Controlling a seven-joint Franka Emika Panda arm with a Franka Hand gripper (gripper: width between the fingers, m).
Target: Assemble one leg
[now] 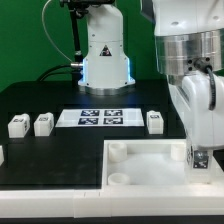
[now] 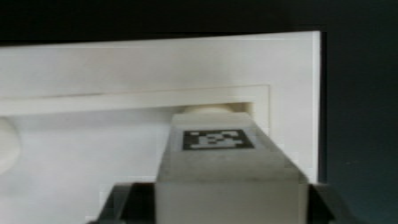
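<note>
- One arm (image 1: pixel 190 60) fills the exterior view's right, reaching down over the bench's front right corner.
- Bench (image 1: pixel 40 150): black top; nearly every part sits on it untouched.
- Tray (image 1: pixel 150 165) — the big white piece with round corner sockets — lies at the front edge, right of centre; one socket (image 1: pixel 118 180) near its front left shows empty.
- Marker board (image 1: pixel 104 117) lies flat mid-bench, toward the back.
- Three spare legs lie loose on their sides: two (image 1: pixel 30 125) close together near the left edge, one (image 1: pixel 155 122) just right of the marker board. A sliver of another part (image 1: pixel 2 155) shows at the left edge; what it is I cannot tell.
- Gripper (image 1: pixel 201 158) is clamped on the leg (image 2: pixel 221 160), fingers (image 2: pixel 125 205) pressing either side in the wrist view, tag facing the camera.
- Leg stands upright in the tray's front right corner socket.
- My reading: pick-up is done, lining up with a socket too — only screwing the leg tight remains.
</note>
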